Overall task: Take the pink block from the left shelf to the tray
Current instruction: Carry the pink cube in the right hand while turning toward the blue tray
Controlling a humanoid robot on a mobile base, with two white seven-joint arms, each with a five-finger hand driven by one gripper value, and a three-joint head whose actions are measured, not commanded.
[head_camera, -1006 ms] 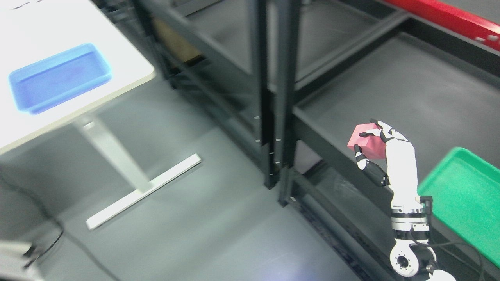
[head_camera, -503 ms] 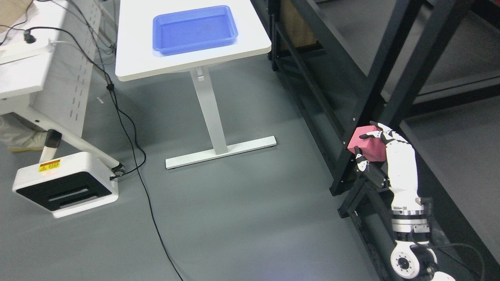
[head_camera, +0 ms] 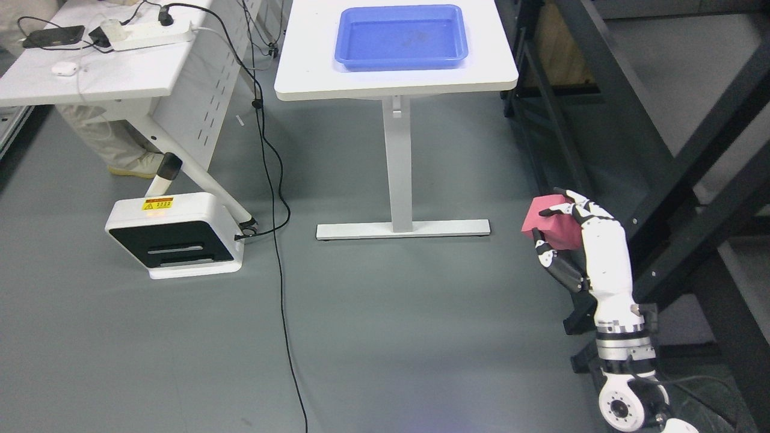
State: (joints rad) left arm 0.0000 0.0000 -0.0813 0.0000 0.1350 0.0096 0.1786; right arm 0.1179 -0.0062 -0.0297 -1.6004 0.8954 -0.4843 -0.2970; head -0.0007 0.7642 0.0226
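A white power strip (head_camera: pixel 153 34) with black cables lies on the far left white desk (head_camera: pixel 90 78), near a black phone (head_camera: pixel 51 36). On the grey floor (head_camera: pixel 361 337) stands a white-and-black box-shaped base (head_camera: pixel 174 234).

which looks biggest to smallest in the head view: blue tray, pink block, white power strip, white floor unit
1. blue tray and white floor unit: look alike, not ranked
2. white power strip
3. pink block, in the right hand; nearer the camera, so unsure
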